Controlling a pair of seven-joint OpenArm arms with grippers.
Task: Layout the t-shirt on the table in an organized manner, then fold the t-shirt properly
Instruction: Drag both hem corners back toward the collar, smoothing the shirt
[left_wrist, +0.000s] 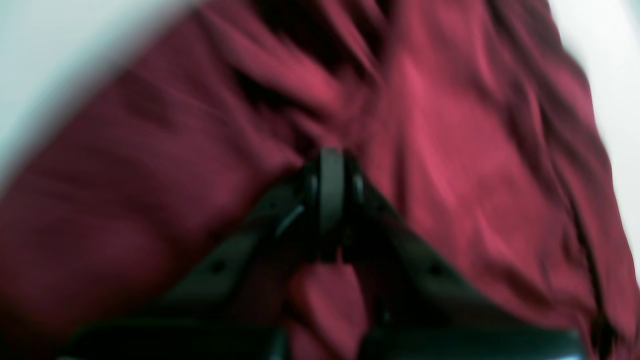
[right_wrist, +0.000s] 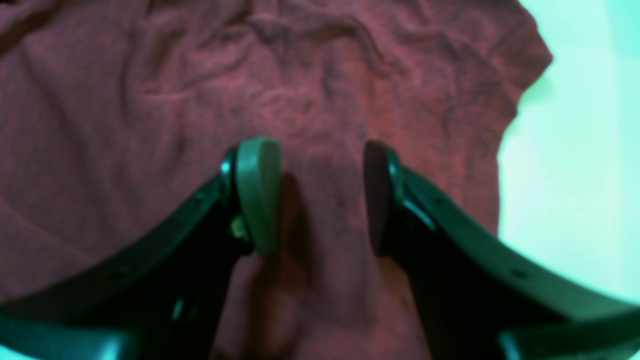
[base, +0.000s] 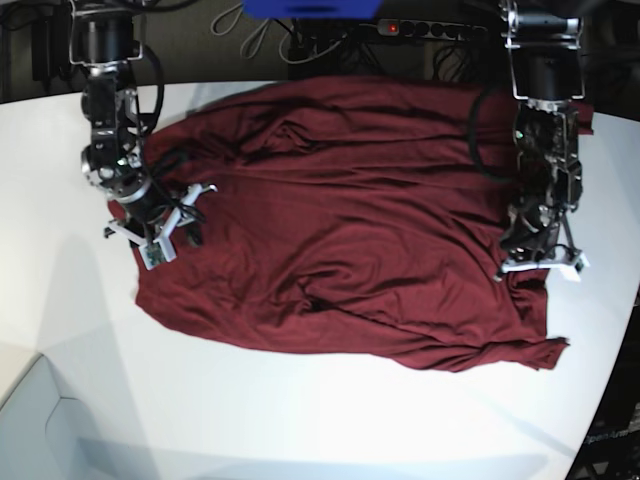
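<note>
Left wrist view: the left gripper (left_wrist: 331, 200) has its jaws pressed together, with a fold of the t-shirt (left_wrist: 450, 150) rising just behind the tips; the picture is smeared, so it probably pinches cloth, though the bite itself is not plain; maroon fabric fills the picture, and bare worktop (left_wrist: 55, 60) shows only at the upper left and far right.

Right wrist view: the right gripper (right_wrist: 320, 195) stands spread, its two pads apart with flat, wrinkled t-shirt (right_wrist: 150, 125) between and beneath them; nothing is caught; the cloth's edge runs down the right of the picture, with the worktop (right_wrist: 575, 175) beyond it, so this gripper sits just inside the garment's edge.

Base view: the t-shirt (base: 350, 240) lies spread but rumpled across the middle of the worktop (base: 300, 420), its long axis running from the left edge toward the right edge; the far hem nears the back edge; the left gripper (base: 538, 262) sits on the cloth's right end, close to the near right corner of the garment; the right gripper (base: 160, 235) sits at the opposite end, near the worktop's left edge; the arms thus bracket the shirt end to end, so any pull to flatten it would, I judge, run along that long axis, each arm drawing outward from the middle.
</note>
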